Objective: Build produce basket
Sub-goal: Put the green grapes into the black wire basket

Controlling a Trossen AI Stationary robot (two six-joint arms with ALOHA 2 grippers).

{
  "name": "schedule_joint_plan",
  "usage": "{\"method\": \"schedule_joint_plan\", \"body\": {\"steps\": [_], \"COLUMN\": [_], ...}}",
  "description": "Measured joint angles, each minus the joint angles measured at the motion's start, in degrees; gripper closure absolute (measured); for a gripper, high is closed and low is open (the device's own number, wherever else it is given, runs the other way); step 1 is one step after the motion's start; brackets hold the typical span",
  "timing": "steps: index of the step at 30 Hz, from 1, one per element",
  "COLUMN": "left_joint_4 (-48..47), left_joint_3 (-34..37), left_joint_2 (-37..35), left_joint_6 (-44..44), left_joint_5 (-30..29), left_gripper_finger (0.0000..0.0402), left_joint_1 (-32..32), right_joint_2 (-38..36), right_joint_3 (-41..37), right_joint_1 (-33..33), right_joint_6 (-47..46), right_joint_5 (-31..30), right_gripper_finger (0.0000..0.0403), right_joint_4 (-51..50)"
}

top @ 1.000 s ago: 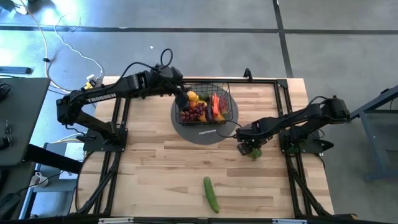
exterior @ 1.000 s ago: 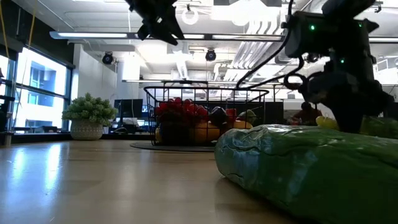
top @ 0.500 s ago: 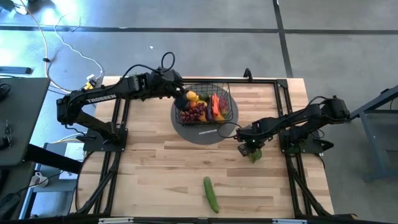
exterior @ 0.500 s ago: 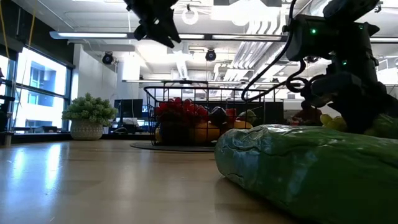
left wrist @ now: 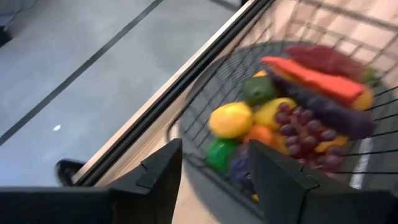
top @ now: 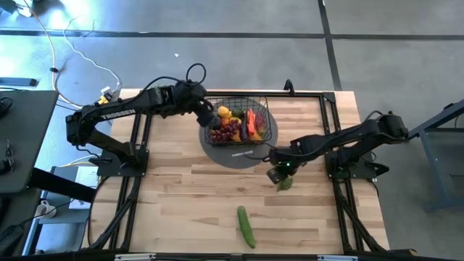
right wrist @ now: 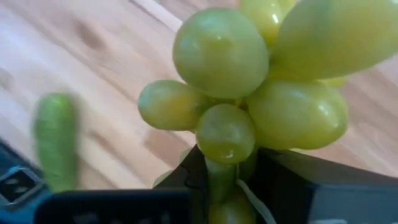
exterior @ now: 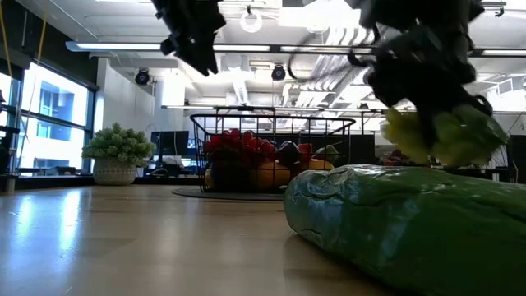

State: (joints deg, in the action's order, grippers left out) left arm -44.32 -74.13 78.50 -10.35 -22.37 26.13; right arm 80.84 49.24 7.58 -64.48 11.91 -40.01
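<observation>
A bunch of green grapes, a knobbly cluster of smooth round toy fruit, hangs clear of the wooden table, clenched at its stem end between the fingers of the right gripper, a little way off the front right corner of the basket. The bunch looks light and fairly stiff; its rounded, glossy globes would likely slip under a pinch on any single one, so the narrow stem end where the jaws now bite seems the safest hold. In the low view the cluster dangles below the claw, free to swing if carried fast.

The black wire basket sits on a grey round disc and already holds lemons, purple grapes, a red chilli and other produce. The left gripper hovers at the basket's left rim, holding nothing, its fingers standing partly apart. A cucumber lies alone on the boards, well apart from the basket toward the table's front edge; long, firm and smooth, it is probably best taken across its middle.
</observation>
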Motion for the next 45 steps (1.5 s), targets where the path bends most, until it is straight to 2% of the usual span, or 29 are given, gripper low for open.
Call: {"method": "schedule_joint_plan", "body": {"steps": [8,13,23,32,40,45], "left_joint_4": [-2.80,-2.74,-2.20,-1.55,-0.68,-0.74], "left_joint_3": [0.02,0.02,0.02,0.02,0.02,0.02], "left_joint_2": [0.00,0.00,0.00,0.00,0.00,0.00], "left_joint_6": [0.17,5.92,15.84,19.01,18.09,16.42], "left_joint_5": [-0.38,1.92,2.43,2.49,7.03,7.26], "left_gripper_finger": [0.0229,0.0229,0.0229,0.0229,0.0229,0.0229], "left_joint_1": [5.89,10.07,16.97,20.29,21.43,21.48], "right_joint_2": [0.00,0.00,-0.04,0.91,7.53,12.12], "right_joint_3": [8.93,14.12,17.26,17.23,17.23,17.23], "right_joint_1": [-1.40,-3.68,-11.37,-16.95,-20.17,-21.48], "right_joint_6": [0.38,2.94,9.37,18.22,28.94,31.79], "right_joint_5": [-5.07,-7.59,-15.59,-23.67,-23.03,-19.62], "right_gripper_finger": [0.0373,0.0373,0.0375,0.0375,0.0375,0.0375], "right_joint_4": [-0.42,2.22,20.79,35.40,51.99,53.86]}}
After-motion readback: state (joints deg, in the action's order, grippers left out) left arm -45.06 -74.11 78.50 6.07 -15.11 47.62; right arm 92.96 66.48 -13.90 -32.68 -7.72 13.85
